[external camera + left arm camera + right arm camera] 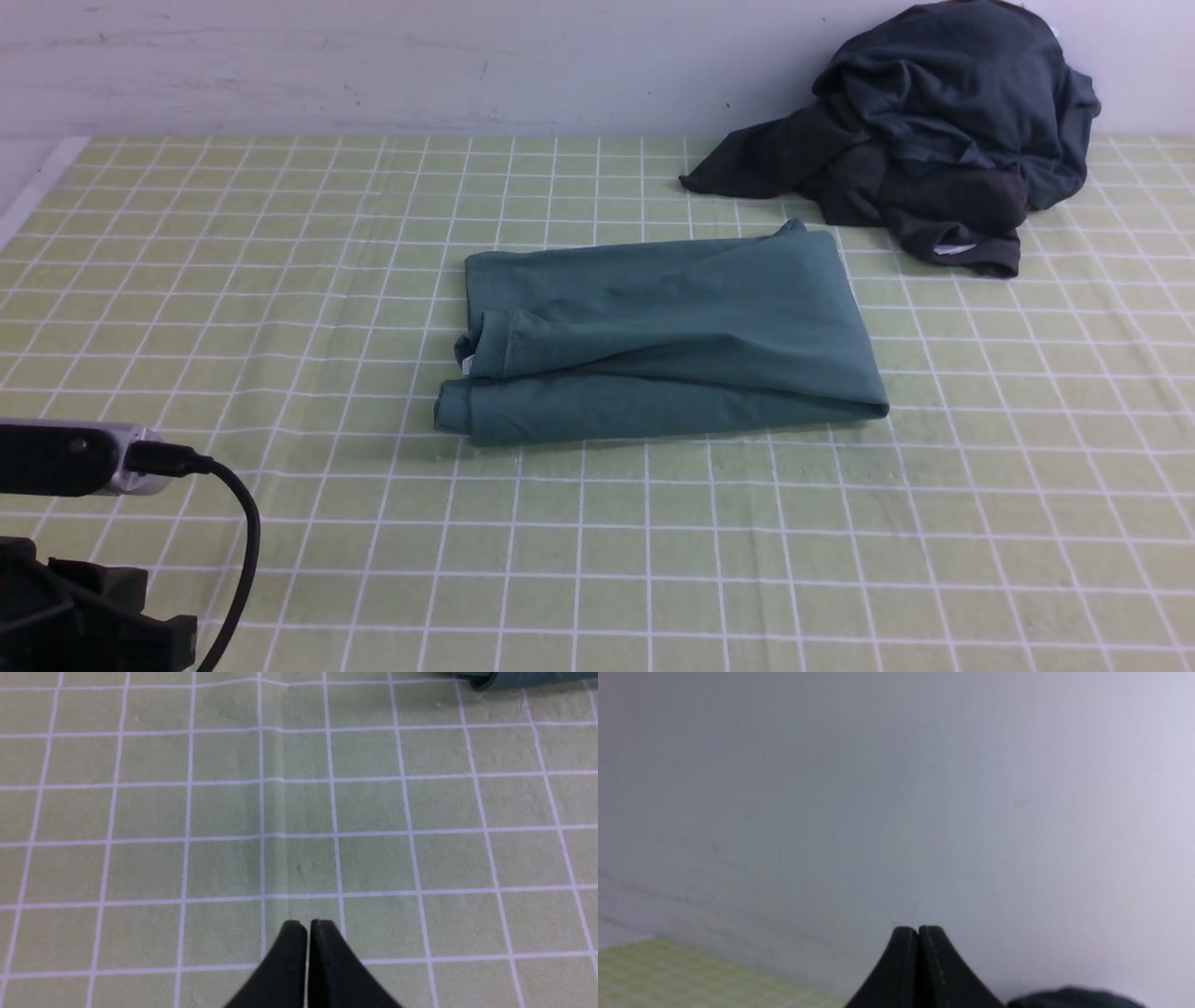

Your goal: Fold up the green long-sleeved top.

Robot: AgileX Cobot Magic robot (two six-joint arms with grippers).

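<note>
In the middle of the checked surface [280,280], the green long-sleeved top [663,336] lies as a compact, layered rectangle, its long side running across the front view. At its left end a rolled edge and a scrap of white label show; the right end tapers to a soft folded corner. A heap of dark charcoal garments [934,131] sits behind it to the right, against the wall [373,65], close to the top's far right corner but apparently not touching it.

Judging by how the top lies, the folding looks essentially done, or at its last stage. If another move is wanted, it would be a tidy-up: squaring the slightly loose left end or pressing the layers flat. That would call for an arm to travel back over the cloth, open its fingers and pinch only the upper layers without dragging the whole stack.

The left end effector [307,924] is clenched shut, fingertips meeting with only a thin seam between them, holding nothing; it hovers above bare checked cloth, with the top's edge only at the far corner of its wrist view. The right end effector [918,928] is likewise clenched and empty, pointed at the wall and well clear of the top.
</note>
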